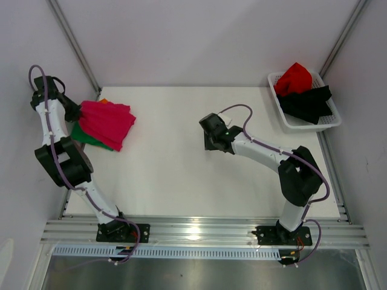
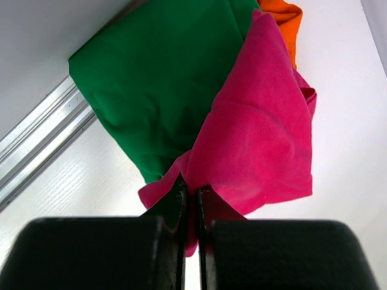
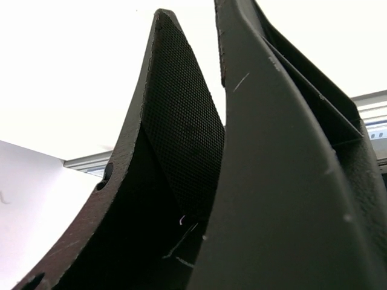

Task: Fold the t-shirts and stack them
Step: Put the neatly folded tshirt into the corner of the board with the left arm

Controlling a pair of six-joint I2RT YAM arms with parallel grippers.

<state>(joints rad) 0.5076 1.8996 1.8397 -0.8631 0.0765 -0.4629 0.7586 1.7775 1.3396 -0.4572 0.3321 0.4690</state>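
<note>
Five shirts are in view, in two groups. Three are piled at the far left edge of the table point(image 1: 175, 181): a pink shirt point(image 1: 107, 122) on top, a green shirt point(image 1: 89, 136) under it, and an orange shirt point(image 1: 104, 101) of which only a corner shows at the back. The other two, a red shirt point(image 1: 294, 78) and a black shirt point(image 1: 311, 103), lie bundled in the one white basket point(image 1: 302, 123) at the far right corner.

One edge of the pink shirt is pinched in the left gripper point(image 2: 190, 196), whose jaws are pressed together on the cloth. From that pinch the pink shirt fans out away from the gripper, toward the middle of the table. Its long axis runs from the pinched edge out to its free hem, and it overlaps the green shirt and touches it. It looks bunched and creased, not flat.

The right gripper point(image 1: 211, 138) hangs over the bare middle of the table, well apart from both groups. Its jaws stand apart with nothing between them; in the right wrist view one mesh pad point(image 3: 181, 139) faces open air.

The left arm is the nearer one to the pile, and the pink shirt is already in its grip. I judge that the coming move turns on shifting the pink shirt left, to lie over the green and orange shirts on the stack, while the right arm stays out of it. Dragging the green shirt along with it seems the main risk.
</note>
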